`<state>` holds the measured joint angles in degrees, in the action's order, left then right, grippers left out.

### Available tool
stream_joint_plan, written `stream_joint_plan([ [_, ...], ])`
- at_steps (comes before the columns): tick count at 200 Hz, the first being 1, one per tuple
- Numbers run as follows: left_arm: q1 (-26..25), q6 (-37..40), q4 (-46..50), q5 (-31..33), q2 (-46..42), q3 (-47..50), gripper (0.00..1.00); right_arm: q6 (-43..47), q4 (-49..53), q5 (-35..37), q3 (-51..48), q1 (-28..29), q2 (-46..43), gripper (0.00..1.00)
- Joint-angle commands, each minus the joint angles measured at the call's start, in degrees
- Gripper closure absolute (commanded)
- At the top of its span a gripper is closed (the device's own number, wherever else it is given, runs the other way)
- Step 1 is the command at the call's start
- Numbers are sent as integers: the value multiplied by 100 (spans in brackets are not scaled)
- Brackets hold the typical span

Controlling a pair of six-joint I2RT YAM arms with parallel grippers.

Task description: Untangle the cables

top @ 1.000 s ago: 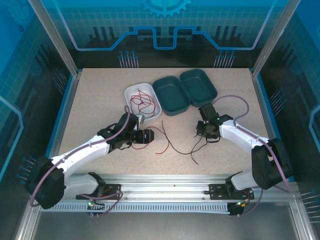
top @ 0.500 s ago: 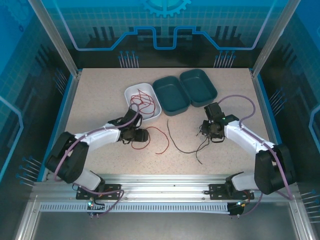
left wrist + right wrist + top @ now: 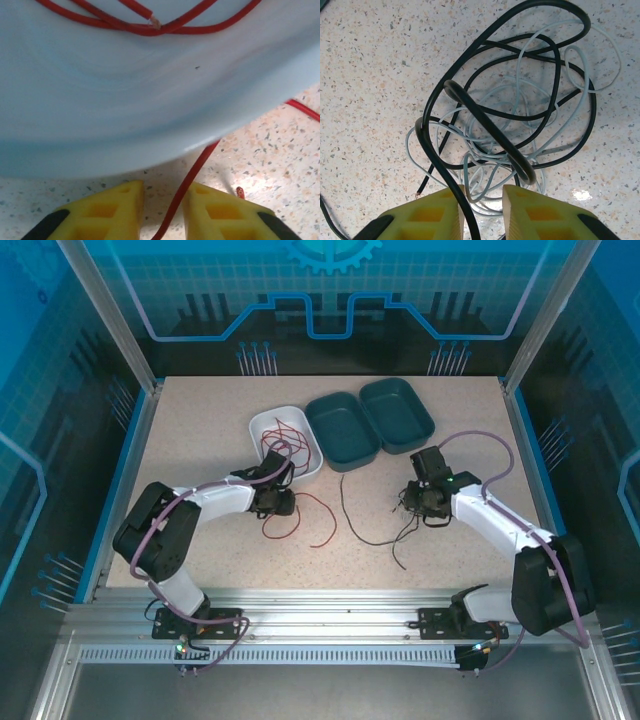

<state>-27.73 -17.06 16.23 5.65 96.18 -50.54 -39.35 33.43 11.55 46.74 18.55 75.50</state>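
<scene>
One red cable (image 3: 325,515) lies inside the white tray (image 3: 262,425), and another lies in loops on the table. My left gripper (image 3: 275,503) sits just below the tray, closing on the red cable (image 3: 200,160), which rises taut between the yellow fingers (image 3: 163,192) to the tray wall (image 3: 125,100). My right gripper (image 3: 418,505) stands over a knot of black and whitish-grey cable. It is opening around the black cable (image 3: 485,125), which passes down between its fingers (image 3: 483,192). Whitish-grey loops (image 3: 406,140) lie under the black ones. A black tail (image 3: 343,505) trails left.
Two teal containers (image 3: 342,430) (image 3: 398,412) stand side by side behind the cables, to the right of the white tray. Purple arm cables arc over both arms. Blue walls border the table at left and right.
My left gripper has moved down and left, close against the white tray, and a small red loop has formed below it. My right gripper has shifted slightly right, the black tail following.
</scene>
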Motion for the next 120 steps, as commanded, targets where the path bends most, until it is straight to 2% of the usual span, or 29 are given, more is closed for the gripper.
stream_joint_plan([
  [1,-135,40,3,-19,-82,-31,85,17,68,-3,-86,-88,-205,74],
  [24,-217,49,144,7,-374,4,100,-1,89,13,-128,-96,-333,73],
  [54,-370,36,490,-49,-1044,19,100,-32,240,53,-130,-97,-540,72],
  [95,-524,-9,870,-510,-2353,51,100,-72,373,144,-218,-97,-1009,67],
  [120,-524,-36,1065,-453,-3102,-103,100,-64,418,173,-227,-104,-1305,64],
])
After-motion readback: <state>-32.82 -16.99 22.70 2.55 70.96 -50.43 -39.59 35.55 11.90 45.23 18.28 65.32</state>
